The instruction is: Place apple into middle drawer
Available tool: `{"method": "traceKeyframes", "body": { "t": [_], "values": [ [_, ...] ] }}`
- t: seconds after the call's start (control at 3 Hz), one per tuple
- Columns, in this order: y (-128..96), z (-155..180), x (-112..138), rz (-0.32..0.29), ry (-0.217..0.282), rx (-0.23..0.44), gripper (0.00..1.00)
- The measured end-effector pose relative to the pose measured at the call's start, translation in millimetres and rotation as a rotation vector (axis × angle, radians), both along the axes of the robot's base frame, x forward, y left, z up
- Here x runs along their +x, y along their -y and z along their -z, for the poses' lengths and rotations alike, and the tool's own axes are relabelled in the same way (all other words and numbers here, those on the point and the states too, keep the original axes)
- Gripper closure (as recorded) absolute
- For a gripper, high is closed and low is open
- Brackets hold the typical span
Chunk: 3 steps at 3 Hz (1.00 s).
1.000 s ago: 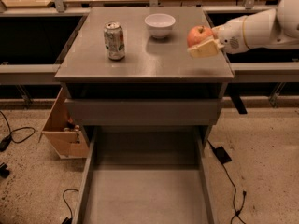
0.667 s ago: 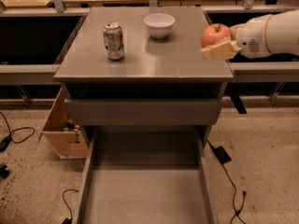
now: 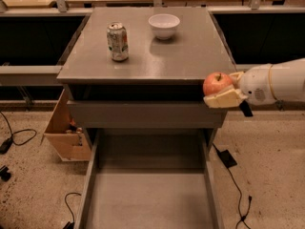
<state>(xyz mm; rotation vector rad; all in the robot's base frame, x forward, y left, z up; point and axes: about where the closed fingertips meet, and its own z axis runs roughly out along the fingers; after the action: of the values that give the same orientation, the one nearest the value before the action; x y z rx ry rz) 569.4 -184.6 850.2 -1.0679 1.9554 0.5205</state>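
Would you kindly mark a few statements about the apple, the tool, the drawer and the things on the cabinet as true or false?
1. The tool grips the apple in the air beside the right front corner of the cabinet top. True.
2. The apple lies on the floor of the middle drawer. False: the drawer is pulled open and its floor is bare; the apple is in the tool, higher up and to the right.
3. The white bowl stands on the cabinet top, to the right of the can and further back. True.
4. The can lies tipped on its side. False: it stands upright.
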Motion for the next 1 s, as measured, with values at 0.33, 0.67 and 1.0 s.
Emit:
{"method": "traceKeyframes", "body": {
  "t": [0.33,0.67,1.0],
  "values": [
    [9.7,50.3,-6.7,-0.011,-0.074,0.040,1.00],
    [9.4,54.3,-6.1,-0.012,-0.079,0.044,1.00],
    [5.1,60.8,-0.1,-0.020,-0.091,0.056,1.00]
  ]
}}
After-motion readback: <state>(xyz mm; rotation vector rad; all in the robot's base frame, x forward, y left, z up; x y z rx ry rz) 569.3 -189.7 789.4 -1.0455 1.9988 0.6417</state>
